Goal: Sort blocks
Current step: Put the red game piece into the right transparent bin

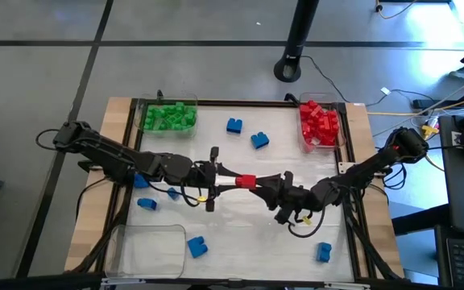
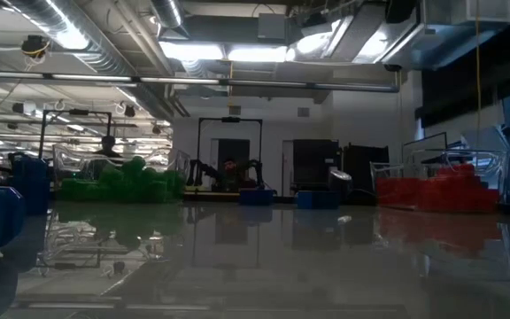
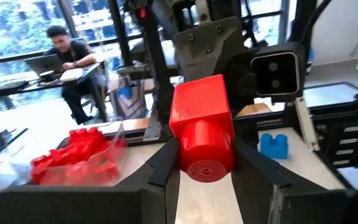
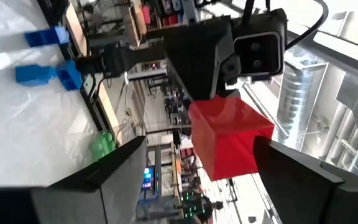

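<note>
Over the white table (image 1: 240,242), two dark arms meet at centre frame in the high view. The left gripper (image 1: 234,179) clamps a red block (image 1: 246,181) between its fingers, held above the table, while the right gripper (image 1: 266,184) stands wide around the block's other end. Green blocks (image 1: 169,117) fill the upper-left tray, red blocks (image 1: 319,123) the upper-right, and loose blue blocks (image 1: 246,134) lie scattered about.

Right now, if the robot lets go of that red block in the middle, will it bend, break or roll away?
Probably none of those. The red block looks like stiff plastic, keeping its shape between the left gripper fingers. Its flat, boxy sides suggest it would tumble and stop, though its round stud might let it wobble. It looks small and likely light.
</note>
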Controlling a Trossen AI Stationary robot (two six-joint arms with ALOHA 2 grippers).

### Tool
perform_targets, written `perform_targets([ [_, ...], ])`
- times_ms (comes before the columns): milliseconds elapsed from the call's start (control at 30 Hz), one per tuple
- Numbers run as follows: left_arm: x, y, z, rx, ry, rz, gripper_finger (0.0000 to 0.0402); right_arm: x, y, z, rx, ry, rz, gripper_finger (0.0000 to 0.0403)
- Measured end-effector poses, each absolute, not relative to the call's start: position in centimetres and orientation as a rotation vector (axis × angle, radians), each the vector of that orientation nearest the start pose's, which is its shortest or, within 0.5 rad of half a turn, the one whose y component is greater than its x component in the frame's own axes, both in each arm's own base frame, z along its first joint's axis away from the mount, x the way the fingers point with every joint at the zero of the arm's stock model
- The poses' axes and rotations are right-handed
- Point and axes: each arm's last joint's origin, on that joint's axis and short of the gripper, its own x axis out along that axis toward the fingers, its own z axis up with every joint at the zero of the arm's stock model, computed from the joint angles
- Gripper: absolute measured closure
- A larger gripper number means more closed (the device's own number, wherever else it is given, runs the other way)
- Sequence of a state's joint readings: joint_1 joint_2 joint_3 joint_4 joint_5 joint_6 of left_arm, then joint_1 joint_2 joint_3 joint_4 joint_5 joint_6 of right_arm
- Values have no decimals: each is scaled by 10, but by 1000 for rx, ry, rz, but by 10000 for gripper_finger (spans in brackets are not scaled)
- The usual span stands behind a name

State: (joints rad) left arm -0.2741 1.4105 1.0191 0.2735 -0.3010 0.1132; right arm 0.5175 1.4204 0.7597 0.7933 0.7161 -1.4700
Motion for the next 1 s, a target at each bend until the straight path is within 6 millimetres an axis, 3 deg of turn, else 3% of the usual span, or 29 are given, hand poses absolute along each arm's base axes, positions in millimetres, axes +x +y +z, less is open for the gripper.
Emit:
perform_targets([
  [300,293,-73,325,123,175,65,298,269,129,274,-1370,123,-319,107],
  [533,304,-77,313,118,199,53,298,269,132,277,-1366,18,-249,107],
  [1000,317,-80,303,105,179,-8,298,278,127,270,-1397,-13,-161,107],
])
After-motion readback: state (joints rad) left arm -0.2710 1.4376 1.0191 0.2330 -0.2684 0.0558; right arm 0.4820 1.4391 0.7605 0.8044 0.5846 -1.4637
